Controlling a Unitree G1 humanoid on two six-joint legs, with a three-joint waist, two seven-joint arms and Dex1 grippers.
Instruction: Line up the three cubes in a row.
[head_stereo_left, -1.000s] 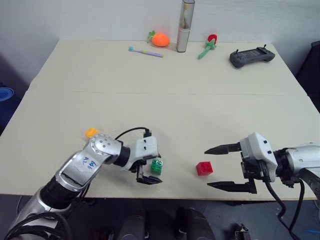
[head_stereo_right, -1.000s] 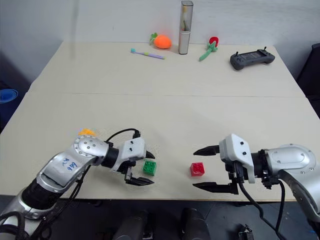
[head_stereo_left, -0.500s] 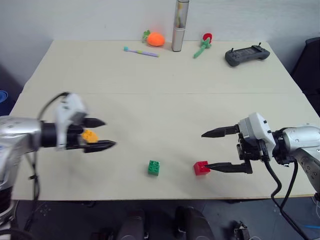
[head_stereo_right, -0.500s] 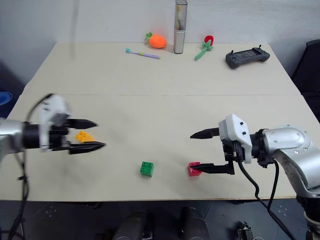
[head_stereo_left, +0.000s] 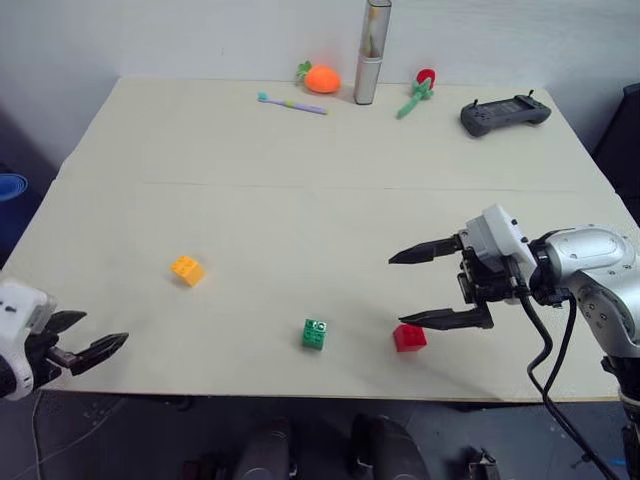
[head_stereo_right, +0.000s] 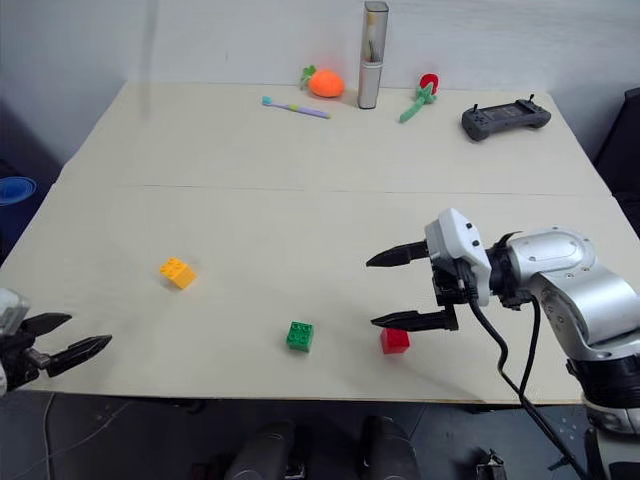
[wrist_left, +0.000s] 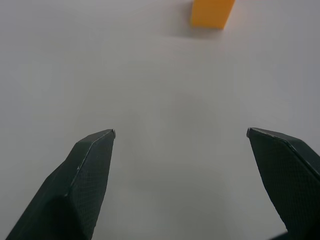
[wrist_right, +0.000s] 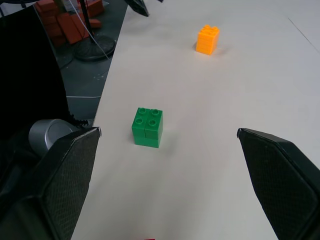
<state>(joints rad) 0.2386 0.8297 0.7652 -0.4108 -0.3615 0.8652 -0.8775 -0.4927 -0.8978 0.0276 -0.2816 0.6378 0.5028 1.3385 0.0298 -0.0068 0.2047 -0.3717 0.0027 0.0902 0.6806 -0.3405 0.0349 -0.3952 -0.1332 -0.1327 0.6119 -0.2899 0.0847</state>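
Three cubes lie apart on the near half of the table (head_stereo_left: 300, 200). The yellow-orange cube (head_stereo_left: 187, 270) is at the left. Nearer the front edge are the green cube (head_stereo_left: 314, 334) and, to its right, the red cube (head_stereo_left: 408, 337). My right gripper (head_stereo_left: 395, 290) is open and points left, its lower finger just above the red cube. The right wrist view shows the green cube (wrist_right: 147, 127) ahead between the fingers and the yellow-orange cube (wrist_right: 207, 39) farther on. My left gripper (head_stereo_left: 106, 328) is open and empty at the table's front left corner. It faces the yellow-orange cube (wrist_left: 212, 12).
Along the far edge lie an orange toy fruit (head_stereo_left: 320, 78), a toothbrush (head_stereo_left: 290, 103), a tall upright tube (head_stereo_left: 370, 50), a red and green toy (head_stereo_left: 418, 90) and a black controller (head_stereo_left: 505, 113). A blue object (head_stereo_left: 10, 188) sits off the table's left side.
My left gripper has swung from beside the green cube far to the left, past the yellow-orange cube to the table's corner. My right gripper edged in over the red cube.
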